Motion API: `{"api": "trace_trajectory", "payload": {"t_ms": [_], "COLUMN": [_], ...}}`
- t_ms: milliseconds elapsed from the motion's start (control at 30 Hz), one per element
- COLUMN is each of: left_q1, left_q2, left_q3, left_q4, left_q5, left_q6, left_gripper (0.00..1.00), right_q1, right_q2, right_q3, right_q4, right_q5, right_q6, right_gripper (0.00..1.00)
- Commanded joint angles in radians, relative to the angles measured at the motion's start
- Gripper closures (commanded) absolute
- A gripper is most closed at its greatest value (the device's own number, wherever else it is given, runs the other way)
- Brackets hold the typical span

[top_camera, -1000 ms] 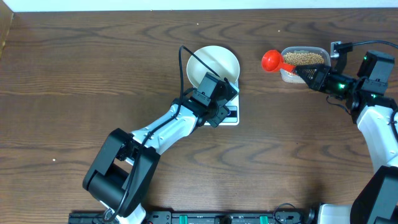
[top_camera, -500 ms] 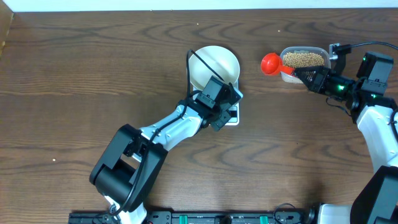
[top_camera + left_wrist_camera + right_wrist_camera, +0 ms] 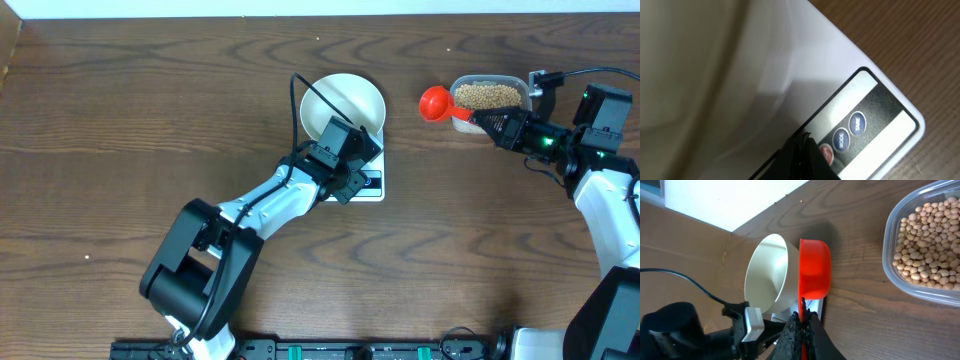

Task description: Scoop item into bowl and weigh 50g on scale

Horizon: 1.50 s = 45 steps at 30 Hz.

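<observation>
Right of the scale (image 3: 372, 188), loose rolling soybeans (image 3: 925, 240) suit the rigid red scoop (image 3: 814, 270), handle clamped by the right hand (image 3: 802, 317); left hand (image 3: 801, 144) closed.

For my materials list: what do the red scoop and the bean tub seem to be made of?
The red scoop looks like smooth plastic: even bright colour, thin moulded rim. The tub is probably clear plastic; the beans show through its wall.
</observation>
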Motion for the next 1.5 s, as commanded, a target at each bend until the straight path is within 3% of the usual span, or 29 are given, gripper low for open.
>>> {"api": "trace_trajectory", "payload": {"t_ms": [0, 533, 700, 867, 1133, 1367, 1467], "left_q1": [0.007, 0.009, 0.009, 0.022, 0.198, 0.331, 0.343], "left_q2": [-0.062, -0.381, -0.418, -0.409, -0.369, -0.312, -0.311], "left_q3": [-0.005, -0.005, -0.005, -0.006, -0.006, -0.006, -0.005], "left_q4": [-0.011, -0.157, -0.172, -0.037, 0.27, 0.326, 0.293], "left_q5": [-0.018, -0.026, -0.166, -0.336, -0.348, -0.348, -0.347], "left_q6": [0.012, -0.097, -0.151, -0.164, -0.165, -0.167, -0.283], "left_gripper": [0.93, 0.93, 0.93, 0.93, 0.93, 0.93, 0.93], "right_q1": [-0.007, -0.007, -0.007, -0.007, -0.007, -0.06, -0.105], "right_q2": [-0.012, -0.012, -0.012, -0.012, -0.012, -0.012, -0.012], "right_q3": [0.012, 0.012, 0.012, 0.012, 0.012, 0.012, 0.012], "right_q4": [-0.002, -0.002, -0.001, 0.007, 0.143, 0.299, 0.291], "right_q5": [-0.006, -0.014, -0.013, 0.028, 0.029, 0.028, 0.003], "right_q6": [-0.016, -0.016, -0.016, -0.016, 0.031, 0.173, 0.223], "right_gripper": [0.99, 0.99, 0.99, 0.99, 0.99, 0.99, 0.99]}}
